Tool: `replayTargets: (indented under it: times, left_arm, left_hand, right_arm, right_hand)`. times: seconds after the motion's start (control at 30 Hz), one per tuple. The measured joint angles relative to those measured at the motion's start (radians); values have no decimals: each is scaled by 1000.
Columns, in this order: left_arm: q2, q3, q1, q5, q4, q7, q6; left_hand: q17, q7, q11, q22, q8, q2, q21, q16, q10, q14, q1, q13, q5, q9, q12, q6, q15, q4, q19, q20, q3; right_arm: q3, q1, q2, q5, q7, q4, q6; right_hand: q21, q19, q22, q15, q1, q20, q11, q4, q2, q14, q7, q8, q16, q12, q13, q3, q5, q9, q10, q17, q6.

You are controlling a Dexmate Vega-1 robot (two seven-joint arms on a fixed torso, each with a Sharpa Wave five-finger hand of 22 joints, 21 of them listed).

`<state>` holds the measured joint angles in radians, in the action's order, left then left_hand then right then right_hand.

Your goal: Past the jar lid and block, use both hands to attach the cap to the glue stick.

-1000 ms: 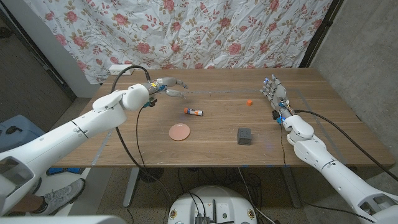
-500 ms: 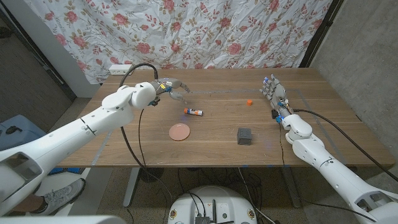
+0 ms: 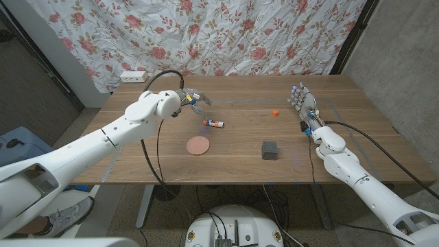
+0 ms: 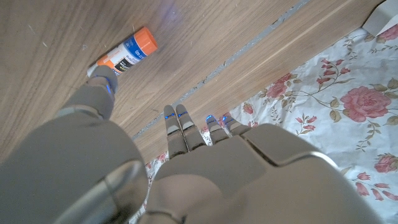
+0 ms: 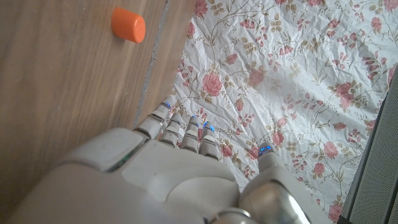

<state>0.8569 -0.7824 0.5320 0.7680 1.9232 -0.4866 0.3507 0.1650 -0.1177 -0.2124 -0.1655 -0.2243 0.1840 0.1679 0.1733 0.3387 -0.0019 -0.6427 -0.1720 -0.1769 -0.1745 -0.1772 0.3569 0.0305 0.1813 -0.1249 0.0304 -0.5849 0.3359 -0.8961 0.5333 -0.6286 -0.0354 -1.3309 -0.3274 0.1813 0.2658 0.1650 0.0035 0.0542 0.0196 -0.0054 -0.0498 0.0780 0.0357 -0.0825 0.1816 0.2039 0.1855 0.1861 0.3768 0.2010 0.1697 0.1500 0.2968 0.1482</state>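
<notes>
Risk: the glue stick (image 3: 215, 123), lying flat on the desk (image 3: 233, 161), may roll if nudged, and the small cap (image 3: 274, 112) may slip. Left hand (image 3: 193, 98), fingers spread and empty, hovers just beside the stick; right hand (image 3: 302, 103), fingers straight and empty, stands near the cap.

A wooden table (image 3: 158, 161) is standing before a rose-print cloth (image 3: 206, 34) hanging as a backdrop. A grey wall (image 3: 405, 62) is rising at right. A white power strip (image 3: 133, 75) is lying at the table's far corner.
</notes>
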Motion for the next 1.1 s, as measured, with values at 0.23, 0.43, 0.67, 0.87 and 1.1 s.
replayTargets:
  times: [0.23,0.43,0.67,0.87,1.1]
  left_arm:
    - [-25,-22,-7,74,-3,-46,9]
    - [-51,-36,-8,118,-15,-68,16]
    - [-82,-49,-4,165,-35,-79,24]
    - [-100,-53,4,185,-51,-65,27]
    - [-119,-53,17,187,-76,-32,27]
  left_hand:
    - [0,0,3,0,0,-8,6,0,19,0,-8,0,0,0,-5,0,0,2,0,0,6]
    - [0,0,0,0,0,-8,14,5,33,8,-18,0,0,0,-10,0,0,0,16,8,8]
    - [0,-2,1,0,0,-16,22,12,67,32,-42,0,0,0,-13,10,6,0,42,5,16]
    - [0,-3,-1,0,-4,-15,22,12,86,44,-59,0,0,0,-13,37,6,4,55,3,21]
    - [0,-6,-2,0,-12,-16,22,16,113,61,-76,0,0,0,-13,60,7,1,63,-2,24]
  right_arm:
    - [-1,-4,1,-3,0,-3,2]
    - [-2,-6,1,-5,-2,-5,5]
    - [-2,-9,1,-6,-5,-9,8]
    - [-2,-10,0,-6,-6,-9,9]
    - [-2,-10,-2,-8,-8,-10,10]
  right_hand:
    - [0,-4,0,0,0,4,6,0,0,0,0,0,0,0,0,0,0,0,6,0,0]
    - [0,-4,0,0,0,4,6,0,0,0,-5,0,0,0,0,0,0,0,6,0,5]
    - [0,-4,0,0,0,4,5,0,0,0,-5,0,0,0,0,0,0,0,5,0,5]
    - [0,-4,0,0,5,4,5,0,5,0,-5,0,0,0,0,0,0,0,5,-5,5]
    - [0,-4,0,0,5,4,5,0,5,0,-5,0,0,0,0,0,0,0,5,-5,5]
